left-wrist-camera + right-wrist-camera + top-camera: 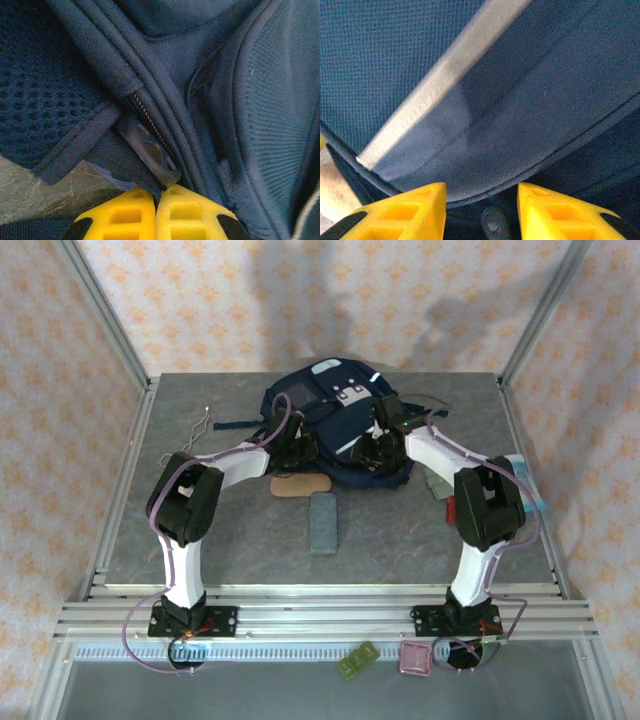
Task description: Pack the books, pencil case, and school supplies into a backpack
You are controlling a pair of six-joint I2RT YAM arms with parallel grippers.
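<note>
Far middle of the grey table (pixel 220 540): large navy-blue fabric backpack (pixel 330 405) with white stripe trims, lying flat. Pinched tight in the left gripper (pixel 156 200), jaws fully closed: the edge of the navy fabric beside the dark plastic zipper pull (pixel 150 150), right at the foot of the metal zipper teeth (pixel 145 112). On the right gripper (pixel 481 200), jaws part-way apart, straddling a seamed navy fold beside the pale grey stripe (pixel 440 85), not visibly clamped on it.

Looks like opening the bag, with seemingly nothing packed yet. Close on that fold first, then brace the cloth taut while drawing the pull along the track, not away from it. Go slow round the curve, and watch for the loose flap snagging in the teeth.

Waiting on the near side of the bag: tan rounded oblong case (pixel 300 485) and grey-blue flat rectangular case (pixel 323 521), just beside each other.
</note>
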